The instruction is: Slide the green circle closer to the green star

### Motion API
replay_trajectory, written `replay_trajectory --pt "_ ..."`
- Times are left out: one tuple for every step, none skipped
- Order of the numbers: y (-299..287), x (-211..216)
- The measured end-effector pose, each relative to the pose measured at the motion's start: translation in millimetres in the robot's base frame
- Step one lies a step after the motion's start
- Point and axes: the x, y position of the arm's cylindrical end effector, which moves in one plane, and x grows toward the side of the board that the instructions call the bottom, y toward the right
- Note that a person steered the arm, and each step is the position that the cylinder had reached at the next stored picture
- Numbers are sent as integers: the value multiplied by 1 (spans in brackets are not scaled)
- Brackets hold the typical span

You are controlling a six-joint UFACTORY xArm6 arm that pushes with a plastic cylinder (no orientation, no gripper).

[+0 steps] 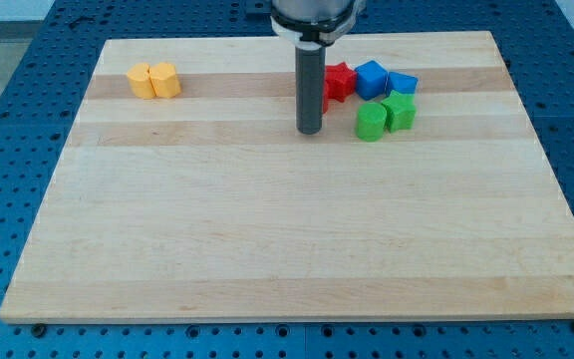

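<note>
1. Worktop (267, 249) of pale wood fills most of the view and lies on a blue perforated base (28, 40); most of its surface towards the bottom edge carries no blocks.
2. My tip (310, 131) is the lower end of a straight dark rod that hangs from the arm's mount at the top edge, a little right of the middle. It rests on the wood in the upper part of the worktop.
3. There is no pincer on this arm, only the rod, so nothing is spread, pressed together or pinched.
4. The green circle (371, 122) stands just to the right of my tip, near it but with a clear strip of wood between them.
5. The green star (400, 110) sits immediately right of the green circle and slightly nearer the top edge; the two look to be touching or all but touching, and I cannot tell which.
6. Behind these greens, towards the top edge, a blue block (371, 78) and a second, flatter blue block (403, 83) lie side by side; their exact shapes are hard to make out.
7. A red block (339, 81) lies left of the blue ones, partly hidden behind the rod.
8. Near the top left corner two yellow blocks (153, 80) stand pressed together, well apart from everything else.
</note>
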Motion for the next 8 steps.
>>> replay_trajectory --pt "0 17" --pt "9 17" --pt "21 13" --pt "35 10" --pt "46 9" --pt "58 9" --pt "69 9" --pt "68 10"
